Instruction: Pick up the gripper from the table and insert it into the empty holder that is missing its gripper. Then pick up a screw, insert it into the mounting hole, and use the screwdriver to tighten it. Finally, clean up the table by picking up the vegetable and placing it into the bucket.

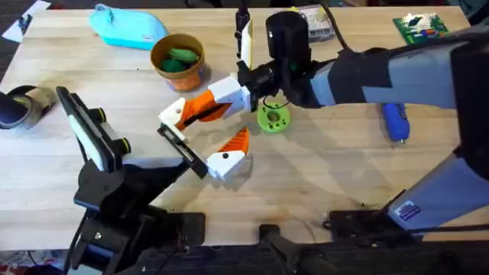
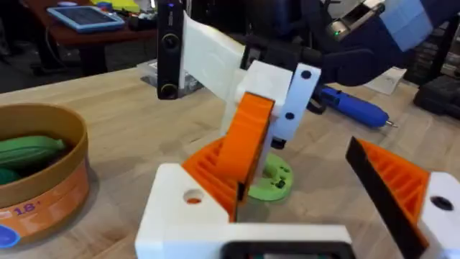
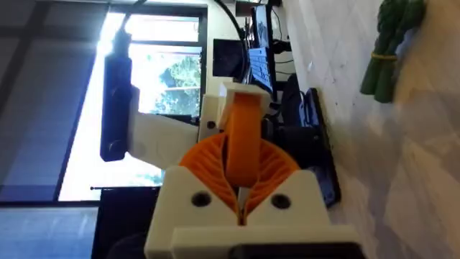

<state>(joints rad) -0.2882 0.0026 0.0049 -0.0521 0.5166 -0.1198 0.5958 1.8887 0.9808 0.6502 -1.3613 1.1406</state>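
Observation:
My right gripper [image 1: 221, 99] [image 3: 241, 180] is shut on the gripper, an orange strip with a white cap [image 3: 241, 129]. Behind that strip stands the white holder [image 3: 165, 137] [image 2: 212, 57] carrying a black camera bar [image 1: 243, 38]. My left gripper [image 1: 227, 122] [image 2: 302, 162] is open, the held strip [image 2: 248, 137] in place as one of its fingers. The blue screwdriver [image 1: 396, 121] [image 2: 352, 108] lies to the right on the table. The orange-tan bucket [image 1: 191, 74] [image 2: 50, 194] holds a green vegetable [image 1: 179, 57] [image 2: 29, 151]. A green asparagus bundle [image 3: 388, 43] lies on the wood. The screw is out of view.
A lime-green disc with holes [image 1: 273, 118] [image 2: 269, 180] sits just right of the grippers. A light-blue pouch [image 1: 130, 27] lies at the back left, a green circuit board [image 1: 419, 27] at the back right, and a tape roll [image 1: 23, 107] at the left edge.

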